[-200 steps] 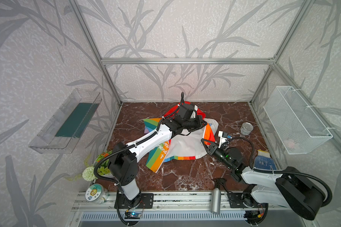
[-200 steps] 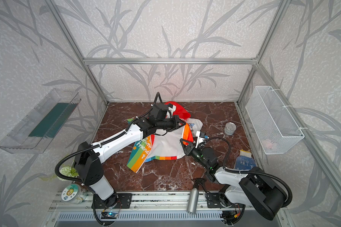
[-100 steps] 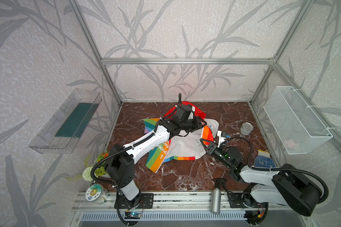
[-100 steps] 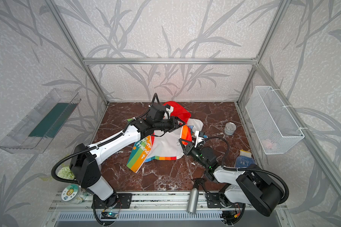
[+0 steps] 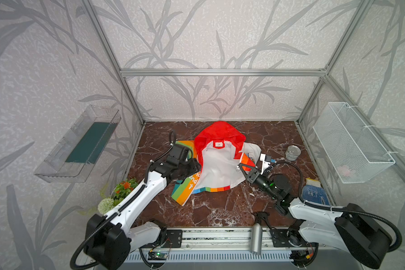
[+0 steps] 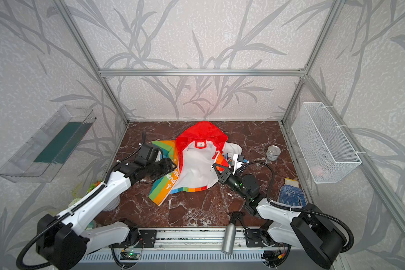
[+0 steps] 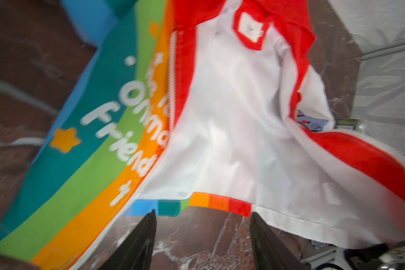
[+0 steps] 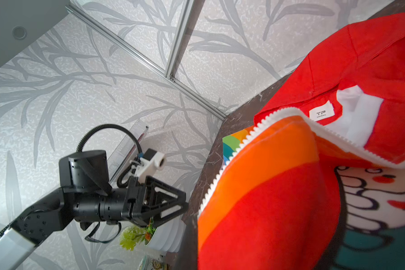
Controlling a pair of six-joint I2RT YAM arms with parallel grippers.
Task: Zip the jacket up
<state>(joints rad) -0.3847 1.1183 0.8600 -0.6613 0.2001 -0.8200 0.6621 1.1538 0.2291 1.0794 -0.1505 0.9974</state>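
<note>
- The jacket (image 5: 216, 168) is lying open on the marble table (image 5: 220, 210), white lining up.
- The left gripper (image 7: 202, 213) is hovering by its rainbow panel, fingers spread, empty.
- The right gripper (image 5: 242, 166) is pinching its other front edge, fingers pressed together.

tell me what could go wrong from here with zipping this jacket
1. The left gripper is open and holds nothing, so the rainbow panel lies loose. A pull by the right gripper, which looks shut on the opposite front edge, may drag the whole jacket instead of closing it.
2. The two rows of zipper teeth sit far apart across the open front, so their bottom ends may not line up.
</note>
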